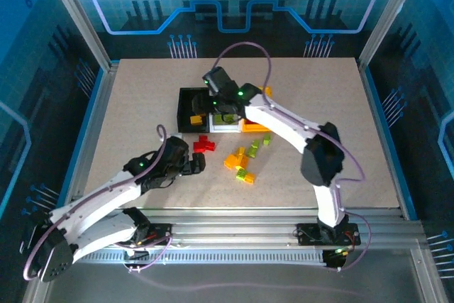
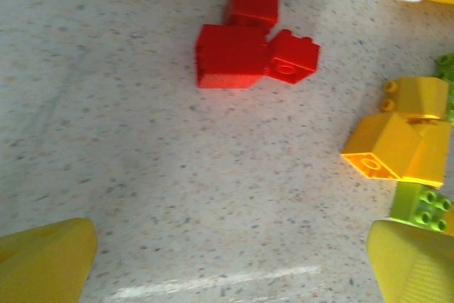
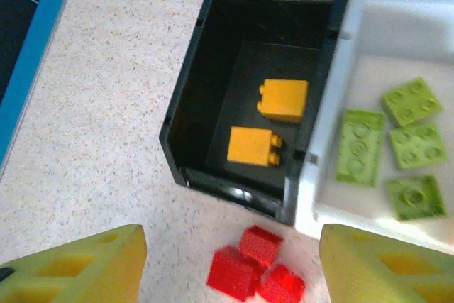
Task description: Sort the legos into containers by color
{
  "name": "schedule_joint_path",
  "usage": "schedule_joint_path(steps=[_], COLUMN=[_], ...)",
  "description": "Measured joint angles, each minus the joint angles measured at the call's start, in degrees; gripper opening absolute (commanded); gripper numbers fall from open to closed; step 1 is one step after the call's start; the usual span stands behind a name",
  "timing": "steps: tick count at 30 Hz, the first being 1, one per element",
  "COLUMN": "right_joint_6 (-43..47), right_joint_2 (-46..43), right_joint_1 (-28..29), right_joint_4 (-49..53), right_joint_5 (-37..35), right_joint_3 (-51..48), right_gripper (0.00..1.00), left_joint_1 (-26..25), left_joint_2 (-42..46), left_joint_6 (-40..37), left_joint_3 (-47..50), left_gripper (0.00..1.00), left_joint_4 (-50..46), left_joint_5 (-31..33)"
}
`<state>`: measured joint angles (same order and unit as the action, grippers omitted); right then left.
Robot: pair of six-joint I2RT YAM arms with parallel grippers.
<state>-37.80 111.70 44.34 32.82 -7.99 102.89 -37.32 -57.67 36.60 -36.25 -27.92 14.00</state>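
The left arm (image 1: 106, 200) holds the left jaws low over the worktop (image 1: 135, 97), spread wide with nothing between them. They face a cluster of three red legos (image 2: 245, 51) lying on the worktop just in front of the black bin (image 3: 183, 122). To the right of the red ones lie loose orange-yellow legos (image 2: 401, 140), touching one another, with a lime green brick (image 2: 422, 207) right beside them. The right arm (image 1: 284, 122) hangs the right jaws above the bins, also spread apart and empty. Two orange-yellow bricks (image 3: 284, 99) sit near each other in the black bin. The white bin (image 3: 404, 40) touches the black one and holds four flat lime green pieces (image 3: 408, 147). The yellow-orange bin (image 1: 254, 125) stands on the white bin's right side.
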Motion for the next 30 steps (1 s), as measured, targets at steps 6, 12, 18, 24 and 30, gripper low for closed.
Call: schedule_joint_path(steps=[6,12,18,24,30], right_joint_6=[-2.3,-4.1,-4.9,-5.5,-5.7], right_joint_2=[-14.8,-24.3,-31.1,-34.1,-35.7], right_joint_1=[-3.2,-6.5,-8.0,-9.4,-10.3], right_joint_4=[-3.6,-3.8,-4.5,-4.9,-5.1], right_joint_5=[-0.9,-2.1,-2.3,-2.5,-2.6], right_joint_3=[-21.9,-36.3,-41.4,-43.5,-44.2], right_gripper=[0.67,0.67,0.68,0.68,0.68], left_joint_1=[-7.3,-9.5,-9.5,-9.5,-9.5], left_joint_2=[-12.9,-27.4,-36.3,-41.4,-44.3], left_joint_6=[-3.2,-6.7,-10.4,-13.0,-13.1], left_joint_3=[-7.2,-15.1,-21.1,-25.4,-27.6], left_gripper=[0.97,0.88,0.83,0.77,0.64], left_joint_4=[3.5,6.0,5.7,5.1,4.4], left_joint_5=[-2.1,-3.4,-3.3,-3.2,-2.1])
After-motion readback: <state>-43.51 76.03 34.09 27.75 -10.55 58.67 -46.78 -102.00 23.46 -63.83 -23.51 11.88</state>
